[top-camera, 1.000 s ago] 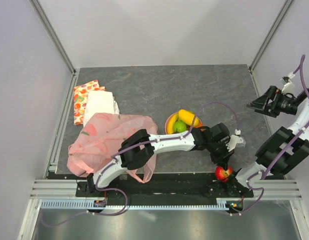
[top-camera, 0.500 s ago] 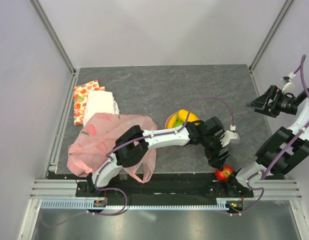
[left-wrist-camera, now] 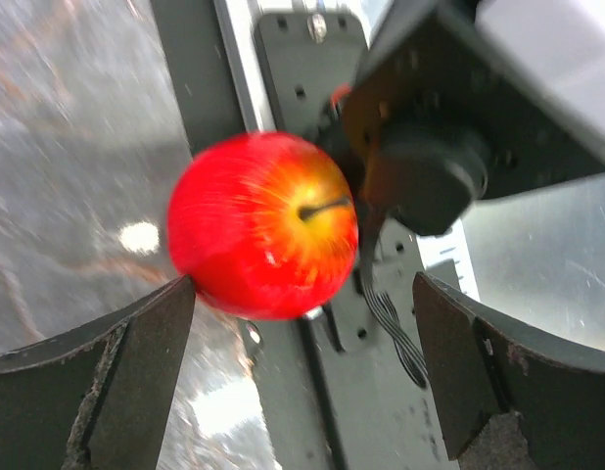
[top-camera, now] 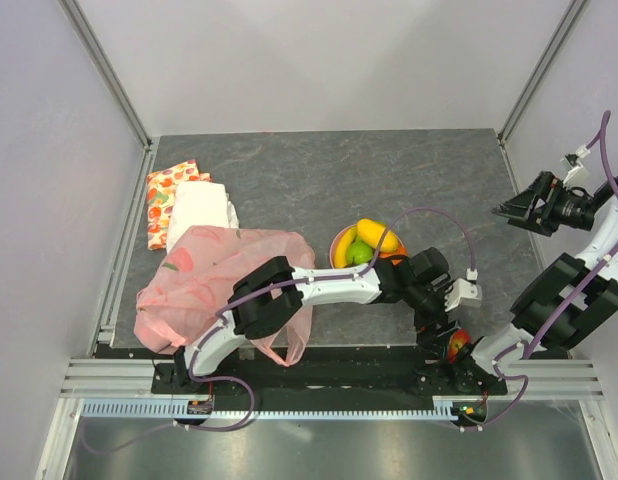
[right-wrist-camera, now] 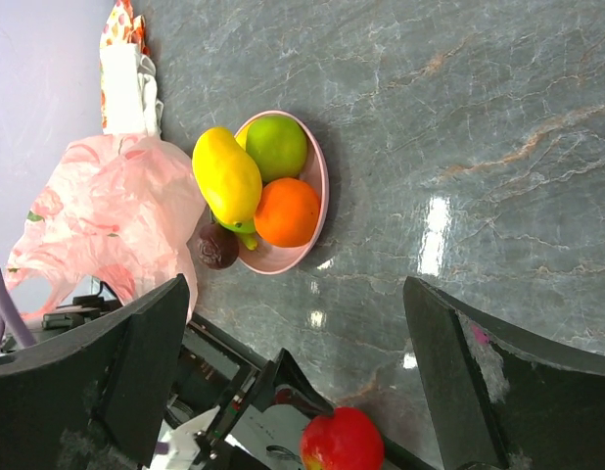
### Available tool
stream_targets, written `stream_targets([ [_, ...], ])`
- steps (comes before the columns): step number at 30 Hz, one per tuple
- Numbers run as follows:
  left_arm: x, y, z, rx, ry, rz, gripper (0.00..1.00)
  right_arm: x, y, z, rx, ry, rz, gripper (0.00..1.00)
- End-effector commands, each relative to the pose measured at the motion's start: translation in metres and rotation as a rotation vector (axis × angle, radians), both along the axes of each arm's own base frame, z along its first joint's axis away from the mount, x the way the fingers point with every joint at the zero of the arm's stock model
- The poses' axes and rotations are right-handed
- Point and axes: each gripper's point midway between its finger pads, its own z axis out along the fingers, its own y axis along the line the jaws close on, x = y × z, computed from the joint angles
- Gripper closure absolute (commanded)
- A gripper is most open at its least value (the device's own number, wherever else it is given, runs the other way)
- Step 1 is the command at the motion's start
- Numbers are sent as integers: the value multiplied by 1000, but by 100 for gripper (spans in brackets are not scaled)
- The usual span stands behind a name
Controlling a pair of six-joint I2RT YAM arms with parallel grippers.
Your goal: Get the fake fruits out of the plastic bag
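Observation:
A red apple (left-wrist-camera: 263, 225) lies free at the table's near edge, against the black base of the right arm; the top view shows this red apple (top-camera: 456, 345) too. My left gripper (left-wrist-camera: 302, 284) hangs just above it, open, with nothing between its fingers. On the pink plate (right-wrist-camera: 317, 181) lie a yellow mango (right-wrist-camera: 226, 176), a green apple (right-wrist-camera: 275, 147), an orange (right-wrist-camera: 288, 211) and a dark plum (right-wrist-camera: 217, 245). The crumpled pink plastic bag (top-camera: 204, 280) lies left of the plate. My right gripper (top-camera: 534, 207) is raised at the far right, open and empty.
A fruit-printed cloth (top-camera: 171, 195) and a white folded cloth (top-camera: 201, 205) lie at the back left, beyond the bag. The left arm (top-camera: 329, 287) stretches across the front of the table. A metal rail (top-camera: 319, 378) runs along the near edge.
My left gripper has opened above the red apple, which still rests by the right arm's base. The right arm has not moved.

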Motion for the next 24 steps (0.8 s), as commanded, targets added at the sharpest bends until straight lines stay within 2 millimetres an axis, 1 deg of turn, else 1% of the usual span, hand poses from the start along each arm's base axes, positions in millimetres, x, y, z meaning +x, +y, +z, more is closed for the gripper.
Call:
stream_targets([
  [1,-12,-28,23,-140,1,-72,4,-8,9,5,29,1,7,2],
  [2,-13,-30,22,-142,-3,-76,4,-8,9,4,32,5,7,2],
  [3,-15,-31,16,-134,-2,-82,5,-8,9,4,33,6,7,2],
  [6,-10,-38,8,-118,-20,-44,5,-6,7,4,30,3,9,2],
  [7,-4,-42,1,-107,-41,-6,6,-6,7,4,34,1,9,2],
  [9,1,-47,1,-96,-38,39,6,-5,7,3,43,5,9,2],
  [10,7,-49,-7,-85,-49,71,6,-4,6,1,49,10,9,2],
  [12,8,-52,-9,-75,-34,97,6,-4,7,1,53,10,9,2],
  [13,10,-52,-17,-60,-31,108,7,-4,7,1,51,8,10,2],
  [14,11,-55,-17,-62,-25,122,7,-4,7,2,48,6,10,2],
  [17,18,-60,-22,-64,-16,167,11,-6,7,2,33,9,12,2],
  [20,20,-64,-23,-61,-5,193,26,-8,7,0,23,17,11,2],
  [21,20,-64,-20,-65,1,195,34,-8,7,-1,22,18,11,2],
  [22,21,-64,-15,-72,1,196,38,-8,6,-1,22,16,12,2],
  [23,24,-63,-4,-86,3,202,43,-8,7,-1,24,20,9,2],
  [24,26,-62,1,-93,6,200,50,-7,7,0,27,15,11,2],
])
